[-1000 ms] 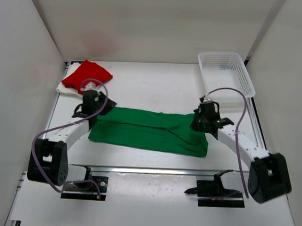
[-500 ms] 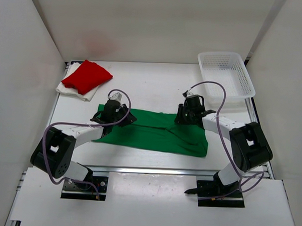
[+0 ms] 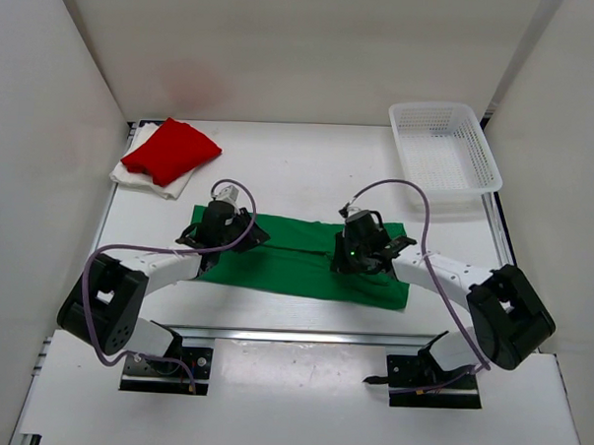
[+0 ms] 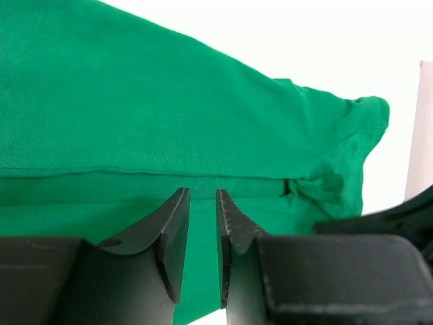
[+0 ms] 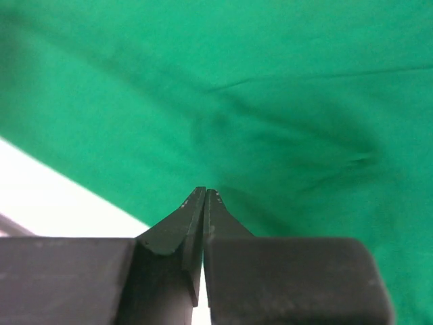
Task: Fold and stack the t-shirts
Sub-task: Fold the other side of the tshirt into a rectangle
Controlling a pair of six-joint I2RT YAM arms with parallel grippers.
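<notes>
The green t-shirt [image 3: 295,267] lies folded lengthwise in a long band across the middle of the table. My left gripper [image 3: 221,234] sits low over its left part, jaws a narrow gap apart with nothing between them [image 4: 203,193]; green cloth [image 4: 169,115] fills that view. My right gripper [image 3: 354,253] is over the shirt's right half, jaws shut and empty [image 5: 205,191], above the green cloth [image 5: 270,101] near its edge. The red t-shirt [image 3: 170,149] lies folded on the white t-shirt [image 3: 139,177] at the back left.
A white mesh basket [image 3: 444,155] stands at the back right corner. White walls close in the table on the left, back and right. A metal rail [image 3: 302,335] runs along the near edge by the arm bases.
Both grippers have moved inward from the ends of the green shirt toward its middle. In the last half second the right one came further left and nearer; the left one barely moved.
</notes>
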